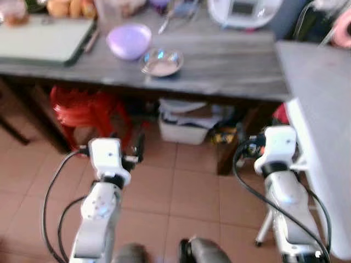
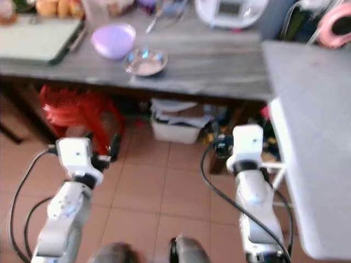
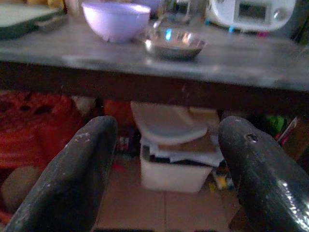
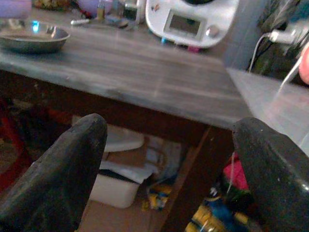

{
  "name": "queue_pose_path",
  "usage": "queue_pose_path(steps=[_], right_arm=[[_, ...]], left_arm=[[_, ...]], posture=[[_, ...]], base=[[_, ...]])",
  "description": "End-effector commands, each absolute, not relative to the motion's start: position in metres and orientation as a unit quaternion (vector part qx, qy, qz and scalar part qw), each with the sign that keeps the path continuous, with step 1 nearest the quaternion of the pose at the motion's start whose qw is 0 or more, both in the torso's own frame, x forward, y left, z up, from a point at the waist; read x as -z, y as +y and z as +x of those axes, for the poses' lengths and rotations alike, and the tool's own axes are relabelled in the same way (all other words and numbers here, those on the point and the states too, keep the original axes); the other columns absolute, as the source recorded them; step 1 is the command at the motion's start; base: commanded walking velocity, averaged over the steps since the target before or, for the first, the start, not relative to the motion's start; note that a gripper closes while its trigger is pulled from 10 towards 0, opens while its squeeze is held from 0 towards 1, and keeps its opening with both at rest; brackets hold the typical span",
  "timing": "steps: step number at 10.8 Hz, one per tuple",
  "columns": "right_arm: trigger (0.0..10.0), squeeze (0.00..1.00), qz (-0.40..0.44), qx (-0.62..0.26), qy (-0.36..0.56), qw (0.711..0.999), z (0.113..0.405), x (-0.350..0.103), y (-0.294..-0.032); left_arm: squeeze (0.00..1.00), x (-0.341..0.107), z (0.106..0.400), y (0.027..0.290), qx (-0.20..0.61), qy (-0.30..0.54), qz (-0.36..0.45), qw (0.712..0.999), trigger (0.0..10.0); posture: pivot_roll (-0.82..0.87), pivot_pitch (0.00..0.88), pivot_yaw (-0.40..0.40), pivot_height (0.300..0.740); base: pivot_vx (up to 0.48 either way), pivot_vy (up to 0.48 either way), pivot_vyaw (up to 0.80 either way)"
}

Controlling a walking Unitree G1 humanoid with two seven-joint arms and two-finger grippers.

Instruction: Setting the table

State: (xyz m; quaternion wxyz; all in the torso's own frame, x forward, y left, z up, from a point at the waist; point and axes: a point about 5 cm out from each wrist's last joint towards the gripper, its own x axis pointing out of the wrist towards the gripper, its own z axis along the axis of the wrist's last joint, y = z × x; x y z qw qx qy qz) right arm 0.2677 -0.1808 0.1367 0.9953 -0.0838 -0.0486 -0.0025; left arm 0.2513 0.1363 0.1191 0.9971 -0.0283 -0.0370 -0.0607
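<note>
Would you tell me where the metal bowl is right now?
The metal bowl sits near the grey table's front edge, left of centre, just right of the purple bowl.

Free room: bare grey table [image 1: 230,60] stretch, centre right of frame.
Obstacles: purple bowl [image 1: 129,40], steel dish [image 1: 161,62], upper centre-left.
</note>
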Motion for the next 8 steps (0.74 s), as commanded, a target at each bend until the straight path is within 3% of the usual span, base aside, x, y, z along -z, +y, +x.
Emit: queue_pose_path(steps=[1, 2, 5, 8], right_arm=[[10.0, 0.00, -0.078, -0.008, -0.048, 0.996, 0.2672, -0.1370, -0.1776], [10.0, 0.00, -0.069, -0.009, -0.042, 0.997, 0.2677, -0.1360, -0.1772], [10.0, 0.00, -0.072, -0.017, -0.042, 0.996, 0.2682, -0.1362, -0.1765], [10.0, 0.00, -0.074, -0.032, -0.050, 0.995, 0.2685, -0.1396, -0.1724]], left_arm=[[0.00, -0.1175, 0.2494, 0.1428, 0.048, -0.032, -0.028, 0.998, 10.0], [0.00, -0.1178, 0.2497, 0.1437, 0.047, -0.032, -0.027, 0.998, 10.0], [0.00, -0.1180, 0.2498, 0.1431, 0.049, -0.032, -0.025, 0.998, 10.0], [0.00, -0.1185, 0.2500, 0.1426, 0.047, -0.033, -0.025, 0.998, 10.0]], posture=[[-0.07, 0.169, -0.024, 0.740], [-0.07, 0.171, -0.026, 0.740], [-0.08, 0.172, -0.028, 0.740], [-0.08, 0.175, -0.029, 0.740]], base=[[0.000, -0.458, 0.00], [0.000, -0.458, 0.00], [0.000, -0.431, -0.71], [0.000, -0.369, 0.00]])
